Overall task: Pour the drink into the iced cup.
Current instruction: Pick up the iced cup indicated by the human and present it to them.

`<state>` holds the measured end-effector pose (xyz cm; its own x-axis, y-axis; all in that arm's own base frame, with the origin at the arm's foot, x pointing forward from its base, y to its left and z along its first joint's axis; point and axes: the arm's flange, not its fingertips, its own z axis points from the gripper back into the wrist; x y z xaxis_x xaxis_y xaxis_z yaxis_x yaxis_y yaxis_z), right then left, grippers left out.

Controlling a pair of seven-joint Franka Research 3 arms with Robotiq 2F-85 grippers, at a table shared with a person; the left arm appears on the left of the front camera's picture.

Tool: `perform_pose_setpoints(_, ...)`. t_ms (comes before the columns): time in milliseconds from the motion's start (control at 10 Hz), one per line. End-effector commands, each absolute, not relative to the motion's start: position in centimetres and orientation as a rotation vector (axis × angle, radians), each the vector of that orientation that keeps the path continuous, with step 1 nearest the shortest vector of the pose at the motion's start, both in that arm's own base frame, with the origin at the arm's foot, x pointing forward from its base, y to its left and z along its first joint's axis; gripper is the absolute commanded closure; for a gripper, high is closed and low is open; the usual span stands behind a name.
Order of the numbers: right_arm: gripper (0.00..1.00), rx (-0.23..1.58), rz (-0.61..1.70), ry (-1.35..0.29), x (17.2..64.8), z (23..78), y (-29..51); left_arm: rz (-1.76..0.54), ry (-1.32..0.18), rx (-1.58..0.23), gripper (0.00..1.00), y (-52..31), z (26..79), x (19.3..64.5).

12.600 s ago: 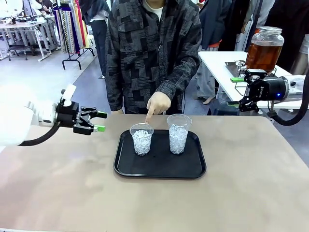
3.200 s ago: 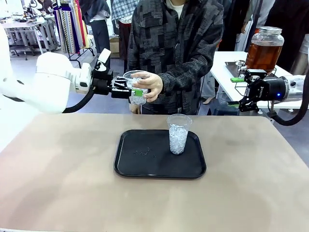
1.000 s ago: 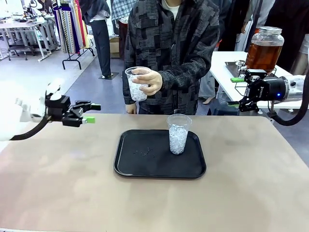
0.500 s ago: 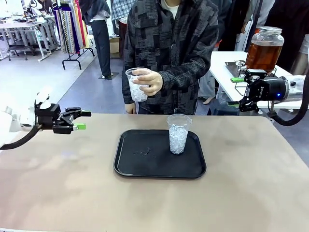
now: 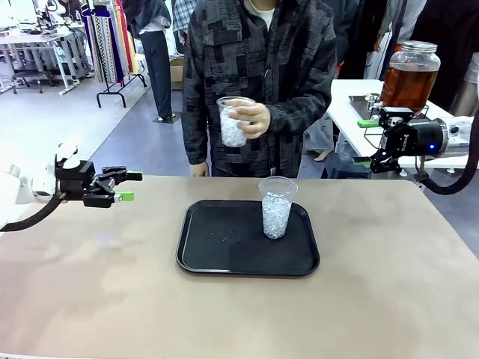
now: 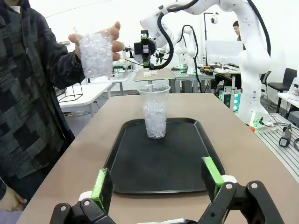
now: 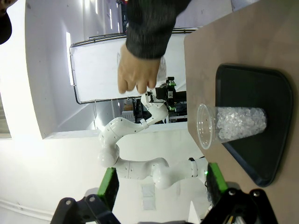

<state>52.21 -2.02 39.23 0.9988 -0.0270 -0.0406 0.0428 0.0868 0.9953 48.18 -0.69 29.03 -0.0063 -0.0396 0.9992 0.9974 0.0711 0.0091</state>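
Drink (image 5: pixel 408 88), front view: amber liquid in glass dispenser jar (image 5: pixel 412 52), well right of black tray (image 5: pixel 224 258).
Iced cup (image 6: pixel 96 53), left wrist view: raised in person's hand (image 6: pixel 117 45) beyond tray; left gripper (image 6: pixel 156 179) released, empty.
Right gripper (image 7: pixel 162 184), right wrist view: released, empty.

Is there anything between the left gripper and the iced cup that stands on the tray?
Nothing visible does. The left gripper, jaws open, faces the cup across bare table and the low rim of the black tray; only a few small ice crumbs lie flat on the tray.
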Motion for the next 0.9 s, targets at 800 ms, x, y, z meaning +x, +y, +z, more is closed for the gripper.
perform_pose_setpoints(800,0.0,1.48,-0.052,0.007,52.28,39.38,-1.97,-1.176,-1.212,-1.125,0.0,-0.74,29.29,48.2)
